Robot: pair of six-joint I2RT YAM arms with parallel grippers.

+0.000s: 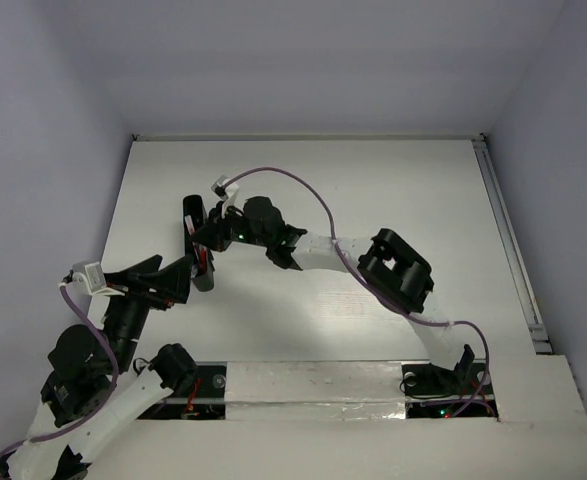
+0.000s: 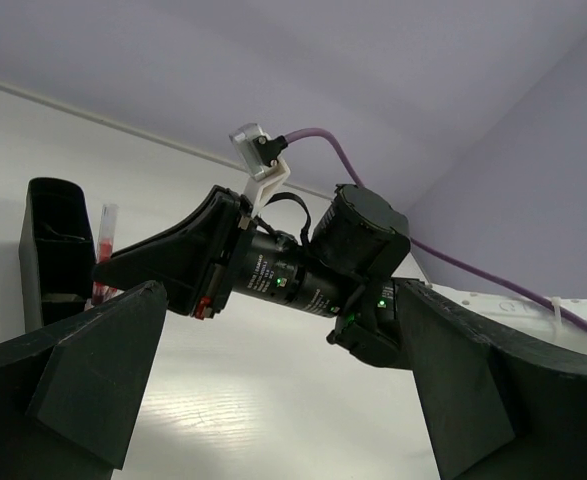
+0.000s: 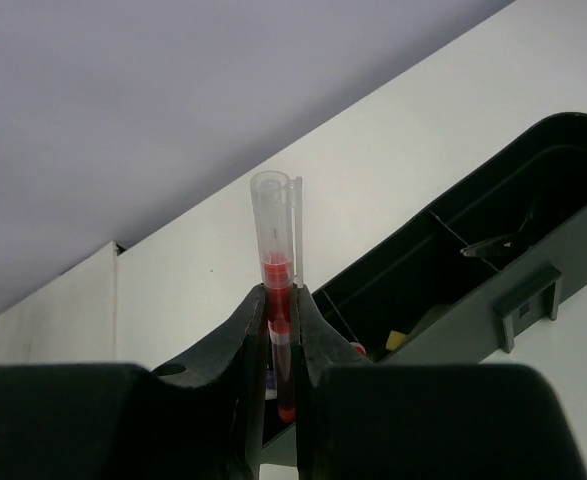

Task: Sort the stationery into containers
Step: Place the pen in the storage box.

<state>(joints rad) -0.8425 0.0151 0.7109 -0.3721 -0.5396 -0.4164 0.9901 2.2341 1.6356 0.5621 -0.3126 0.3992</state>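
R pincer [image 3: 280, 300] covers pen [image 3: 275, 220] lower end; box [image 3: 453, 310] cut off at edge.

a white table [image 1: 393, 200] carries one long black box [image 1: 190, 218], lying lengthwise. well to the right of the box a metal rail [image 1: 508, 240] runs along the table's edge; nearer than the box, a pale taped strip [image 1: 313, 380] crosses the front.

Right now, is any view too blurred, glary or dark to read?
Top view: sharp, a soft bright patch on the table, black arms lose detail. Left wrist: left fingers dark and soft. Right wrist: pen crisp, right fingers nearly silhouettes.
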